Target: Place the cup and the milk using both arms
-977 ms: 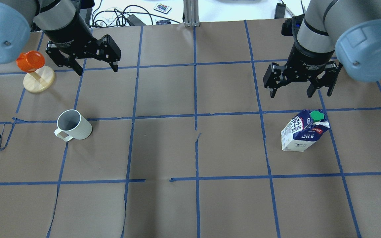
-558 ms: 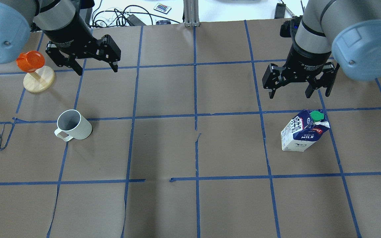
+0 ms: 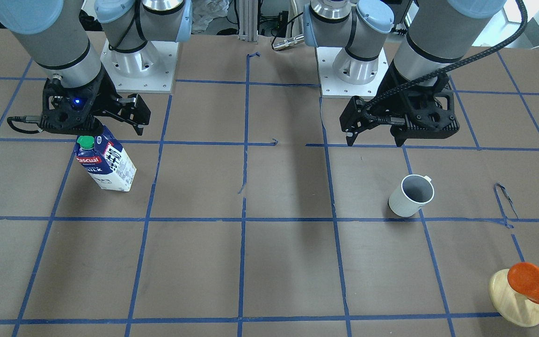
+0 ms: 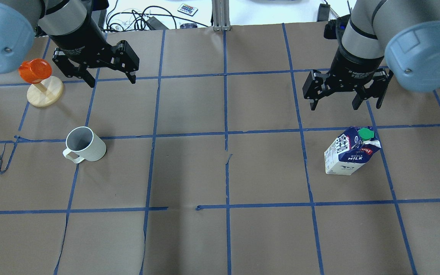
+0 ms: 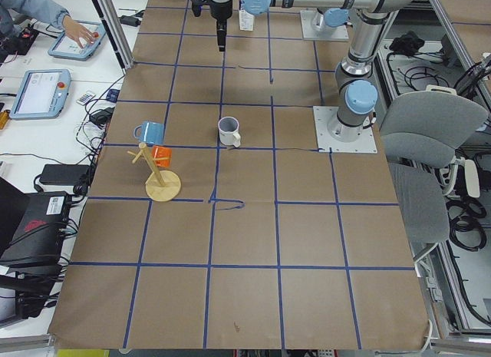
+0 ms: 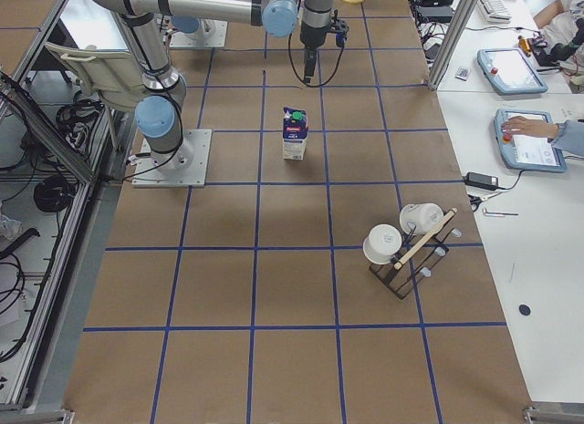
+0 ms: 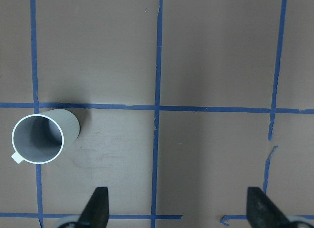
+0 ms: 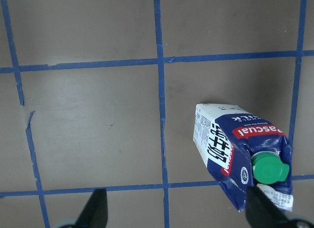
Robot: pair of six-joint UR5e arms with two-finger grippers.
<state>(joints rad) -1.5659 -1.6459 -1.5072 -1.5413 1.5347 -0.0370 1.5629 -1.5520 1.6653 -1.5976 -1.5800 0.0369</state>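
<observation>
Milk (image 4: 351,152) stands near the spread right gripper (image 4: 344,105), cup (image 4: 84,144) near the spread left gripper (image 4: 111,82).

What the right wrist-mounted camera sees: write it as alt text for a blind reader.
Seen from straight above, a blue and white milk carton with a green cap stands on brown paper gridded with blue tape. The open right end effector hangs over it, the carton lying toward one finger rather than centred.
</observation>
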